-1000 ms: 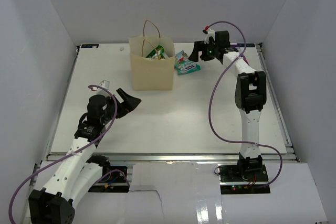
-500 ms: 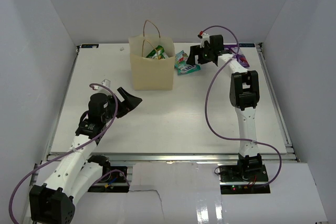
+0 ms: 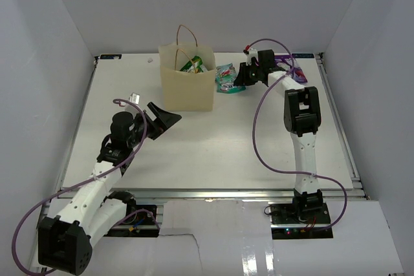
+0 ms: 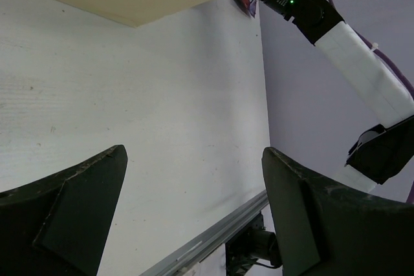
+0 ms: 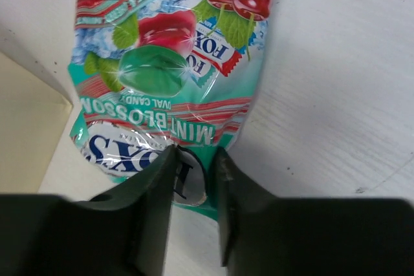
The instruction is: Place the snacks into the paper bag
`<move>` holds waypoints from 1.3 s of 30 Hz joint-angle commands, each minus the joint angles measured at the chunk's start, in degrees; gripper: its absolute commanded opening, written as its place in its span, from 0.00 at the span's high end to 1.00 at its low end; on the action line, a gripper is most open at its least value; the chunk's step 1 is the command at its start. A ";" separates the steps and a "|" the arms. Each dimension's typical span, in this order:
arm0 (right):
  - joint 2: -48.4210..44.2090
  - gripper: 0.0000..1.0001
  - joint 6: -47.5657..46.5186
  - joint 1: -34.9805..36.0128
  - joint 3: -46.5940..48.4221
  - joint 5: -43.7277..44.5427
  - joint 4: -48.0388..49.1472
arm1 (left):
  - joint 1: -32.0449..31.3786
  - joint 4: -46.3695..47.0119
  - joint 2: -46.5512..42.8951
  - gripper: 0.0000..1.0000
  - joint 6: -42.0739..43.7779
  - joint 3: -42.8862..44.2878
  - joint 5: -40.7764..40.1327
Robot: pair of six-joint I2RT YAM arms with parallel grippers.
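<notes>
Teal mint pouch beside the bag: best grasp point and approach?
Pinch the teal pouch by its thin end edge, from the side away from the paper bag. It lies flat, so only an edge offers purchase; the bag crowds its other side.

One paper bag [image 3: 187, 92], one green-yellow packet [image 3: 193, 64] showing in its mouth, one teal-green pouch [image 3: 226, 75] just right of it, plus one left arm [image 3: 87, 198] and one right arm [image 3: 308, 153]

High overview, close wrist views; pouch [image 3: 227, 77] in two
</notes>
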 commanded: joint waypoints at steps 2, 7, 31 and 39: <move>-3.96 0.77 -0.40 -1.48 -4.40 -0.53 -3.49 | -1.27 5.74 0.91 0.05 -2.20 -1.25 2.05; -11.16 0.92 -4.07 -5.00 -12.81 -12.63 -4.72 | -3.91 8.73 4.85 0.04 -4.31 -1.70 2.05; -57.58 0.92 -2.87 -1.33 -64.35 -36.32 -1.74 | -22.10 17.43 42.83 0.04 -12.75 14.21 7.32; -57.32 0.92 1.09 6.16 -63.21 -34.12 2.84 | -22.63 20.51 39.94 0.30 -16.18 11.75 6.98</move>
